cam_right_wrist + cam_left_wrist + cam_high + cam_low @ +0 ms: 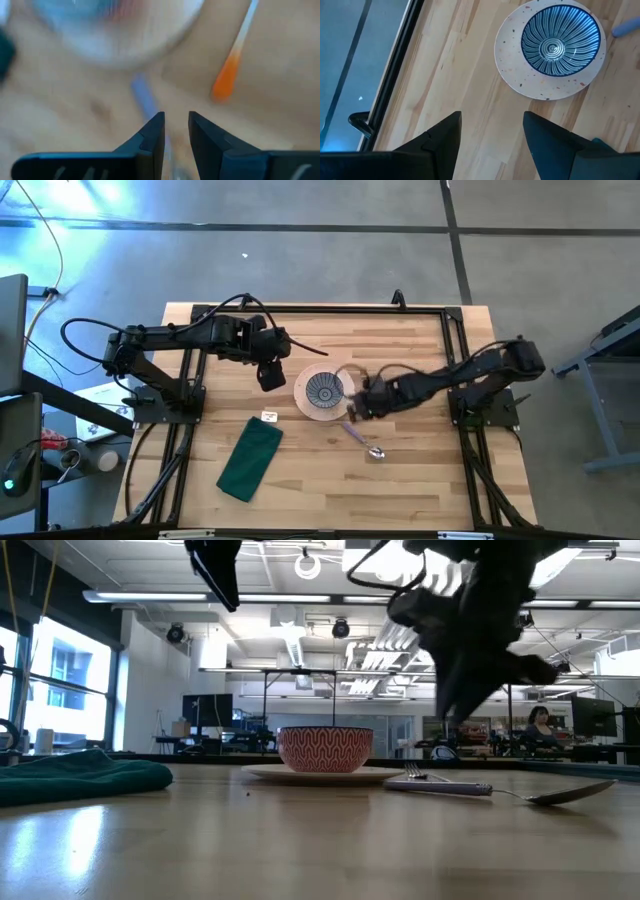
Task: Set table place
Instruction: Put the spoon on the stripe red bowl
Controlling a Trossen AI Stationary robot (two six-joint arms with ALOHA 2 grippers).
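A round cream plate (303,402) lies mid-table with the small blue patterned bowl (325,390) on it. The lilac-handled spoon (362,440) lies flat on the table, near and right of the plate. The orange-handled fork (227,75) lies on the wood right of the plate. The dark green napkin (250,458) lies folded at near left. My left gripper (270,372) hangs open and empty above the table, left of the plate. My right gripper (355,408) hovers above the spoon's handle end with a narrow gap between its fingers (176,130), holding nothing.
A small white tag (268,417) lies between the napkin and the plate. The black metal frame (320,308) runs along the table's edges. Bare wood shows at the near right (440,480) and along the far side.
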